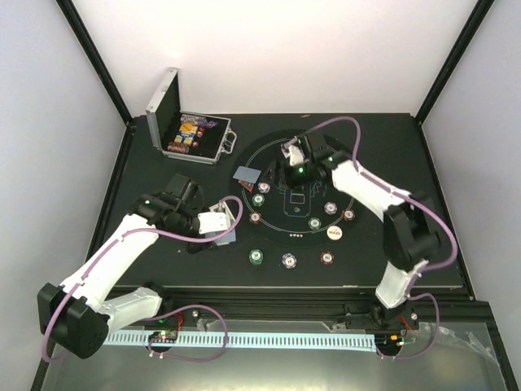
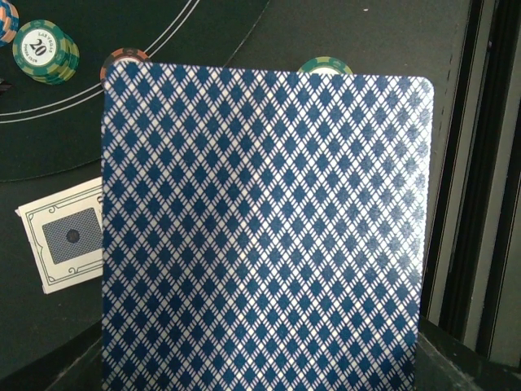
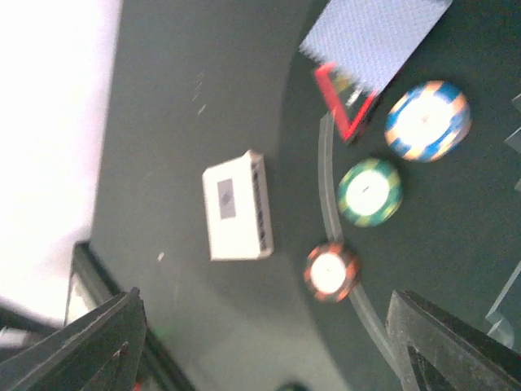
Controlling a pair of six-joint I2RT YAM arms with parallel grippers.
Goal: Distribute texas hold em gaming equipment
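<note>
While the left gripper (image 1: 220,228) clenched the blue diamond-backed playing card (image 2: 264,236) over the black table (image 1: 391,147) left of the round poker chips (image 1: 257,257), the right gripper (image 3: 269,358) hung spread and empty; the card looked best lowered flat, clear of chips.

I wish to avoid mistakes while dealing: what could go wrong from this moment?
The held playing card fills the left wrist view, so that camera cannot show where it lands. The open right gripper hangs above the red chip and green chip; lowering could knock them.
</note>
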